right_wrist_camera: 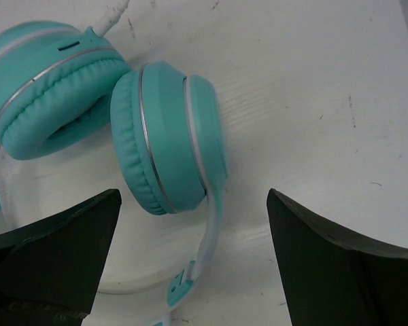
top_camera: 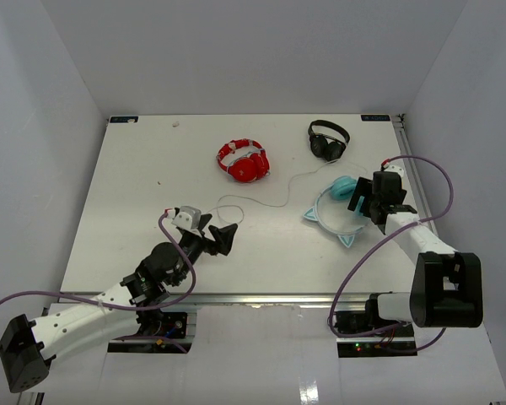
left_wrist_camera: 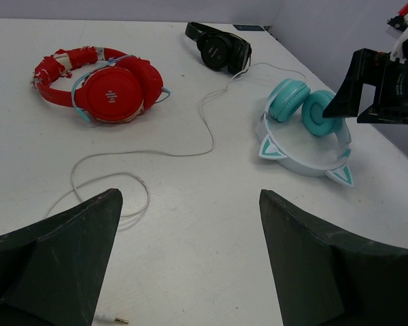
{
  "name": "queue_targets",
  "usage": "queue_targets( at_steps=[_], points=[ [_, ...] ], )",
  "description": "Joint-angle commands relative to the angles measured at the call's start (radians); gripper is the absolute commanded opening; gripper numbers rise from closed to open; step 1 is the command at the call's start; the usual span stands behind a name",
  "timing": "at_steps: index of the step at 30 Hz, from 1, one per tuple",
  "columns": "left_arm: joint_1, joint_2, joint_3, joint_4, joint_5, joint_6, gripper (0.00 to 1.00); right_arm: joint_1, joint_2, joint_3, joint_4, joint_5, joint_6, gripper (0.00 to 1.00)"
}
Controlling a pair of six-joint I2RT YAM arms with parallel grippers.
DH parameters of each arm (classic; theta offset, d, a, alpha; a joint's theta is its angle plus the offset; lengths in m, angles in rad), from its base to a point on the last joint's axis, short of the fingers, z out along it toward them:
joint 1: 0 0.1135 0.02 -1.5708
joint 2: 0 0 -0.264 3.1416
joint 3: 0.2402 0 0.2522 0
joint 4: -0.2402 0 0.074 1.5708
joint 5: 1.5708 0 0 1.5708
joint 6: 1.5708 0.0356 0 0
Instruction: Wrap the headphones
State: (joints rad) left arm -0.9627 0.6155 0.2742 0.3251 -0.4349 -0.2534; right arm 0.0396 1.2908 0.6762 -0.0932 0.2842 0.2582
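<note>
The teal headphones [top_camera: 336,213] lie flat at the right of the table, ear cups [right_wrist_camera: 166,136] folded together and the pale headband [right_wrist_camera: 209,234] with its cat-ear points toward me. Their thin white cable [top_camera: 270,202] runs left and ends in a loop near my left gripper; in the left wrist view the cable [left_wrist_camera: 205,129] and its gold plug [left_wrist_camera: 114,318] show. My right gripper [top_camera: 374,200] is open, just over the right ear cup and headband, holding nothing. My left gripper [top_camera: 218,231] is open and empty, just in front of the cable loop.
Red headphones [top_camera: 244,162] lie at the back centre and black headphones [top_camera: 328,140] at the back right, near the cable's path. White walls enclose the table on three sides. The table's right edge [top_camera: 413,177] is close to my right arm.
</note>
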Motion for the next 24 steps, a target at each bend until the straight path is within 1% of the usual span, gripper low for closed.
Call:
queue_targets(
  at_steps=[1, 3, 6, 8, 10, 13, 16, 17, 21, 24],
  points=[
    [-0.002, -0.016, -0.001, -0.01, -0.002, -0.009, 0.93, -0.003, 0.04, 0.046, 0.049, -0.055, -0.018, 1.0],
    [-0.004, -0.019, -0.001, -0.013, -0.005, -0.009, 0.92, -0.001, 0.041, 0.044, 0.049, -0.047, -0.005, 0.87],
    [-0.002, -0.025, 0.002, -0.016, -0.003, -0.01, 0.92, 0.003, 0.033, 0.032, 0.049, -0.055, 0.026, 0.73],
    [-0.002, -0.034, 0.0, -0.014, 0.011, -0.007, 0.92, 0.01, 0.044, 0.03, 0.026, -0.028, 0.057, 0.67],
    [-0.002, -0.043, -0.003, -0.011, 0.008, -0.004, 0.91, 0.032, 0.057, 0.039, -0.005, 0.006, 0.097, 0.64],
    [-0.003, -0.055, 0.0, -0.022, -0.012, -0.003, 0.91, 0.122, 0.056, 0.046, -0.056, 0.109, 0.143, 0.59],
    [-0.003, -0.07, -0.01, -0.012, 0.006, 0.003, 0.91, 0.176, 0.022, 0.025, -0.067, 0.124, 0.229, 0.49],
    [-0.002, -0.074, -0.015, -0.005, 0.018, 0.006, 0.91, 0.196, 0.008, 0.017, -0.069, 0.127, 0.256, 0.44],
    [-0.003, -0.076, -0.025, 0.017, 0.051, 0.009, 0.9, 0.283, -0.048, -0.004, -0.091, 0.141, 0.364, 0.11],
    [-0.003, -0.056, -0.015, 0.009, 0.045, -0.013, 0.89, 0.397, -0.057, -0.024, -0.088, 0.169, 0.441, 0.08]
  ],
)
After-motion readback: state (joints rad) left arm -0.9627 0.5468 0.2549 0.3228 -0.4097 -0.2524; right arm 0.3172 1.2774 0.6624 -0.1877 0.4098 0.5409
